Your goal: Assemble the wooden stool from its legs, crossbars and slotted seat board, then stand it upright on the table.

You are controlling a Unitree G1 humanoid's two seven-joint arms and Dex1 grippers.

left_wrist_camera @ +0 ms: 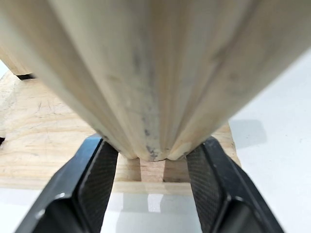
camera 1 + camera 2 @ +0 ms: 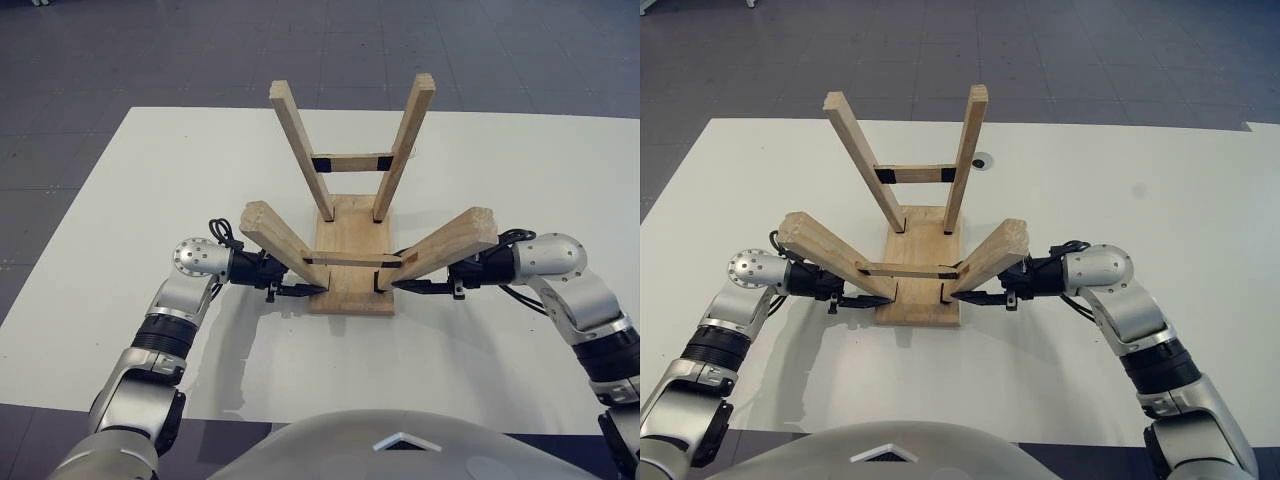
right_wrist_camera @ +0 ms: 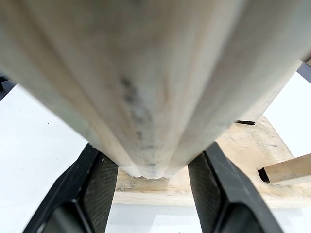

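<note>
The slotted seat board [image 2: 352, 222] lies flat on the white table [image 2: 120, 300]. Two far legs [image 2: 300, 150] [image 2: 405, 145], joined by a crossbar [image 2: 350, 162], stand up from it. The near pair, also joined by a crossbar [image 2: 350, 260], leans toward me and splays outward. My left gripper [image 2: 305, 289] is shut on the foot of the near left leg [image 2: 275, 238], at the board's left edge. My right gripper [image 2: 398, 285] is shut on the foot of the near right leg [image 2: 450, 242]. In each wrist view the leg [image 1: 146, 73] [image 3: 146, 73] runs down between black fingers [image 1: 97, 184] [image 3: 209, 189] to the board [image 1: 43, 145].
A small round hole [image 2: 983, 160] sits in the table top behind the stool. The table's front edge [image 2: 300, 420] runs close under my arms, and grey floor [image 2: 150, 50] lies beyond the far edge.
</note>
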